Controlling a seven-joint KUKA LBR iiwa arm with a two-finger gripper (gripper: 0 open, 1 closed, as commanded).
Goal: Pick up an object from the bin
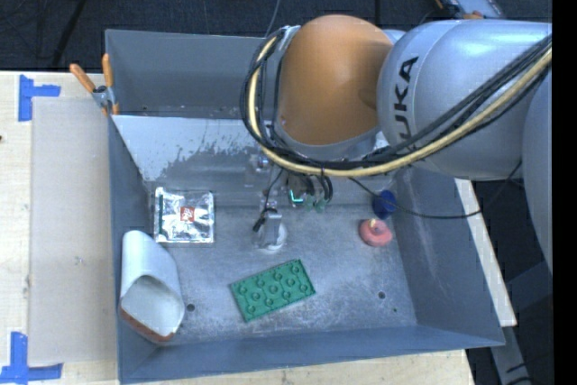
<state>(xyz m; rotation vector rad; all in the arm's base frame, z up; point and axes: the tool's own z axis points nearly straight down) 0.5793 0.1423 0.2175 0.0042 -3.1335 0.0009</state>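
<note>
Grey bin floor (361, 275) lies under the pincer (269, 228), whose clench cannot be told; closing here could catch nothing, as the green studded plate (272, 288) lies nearer.

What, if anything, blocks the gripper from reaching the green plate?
Likely nothing: the green plate lies flat by itself on the bin floor, close to the gripper, apart from the white cup and foil packet.

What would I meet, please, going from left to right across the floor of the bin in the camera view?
White cup lying on its side → silver foil packet → green studded plate → small pink round piece.
</note>
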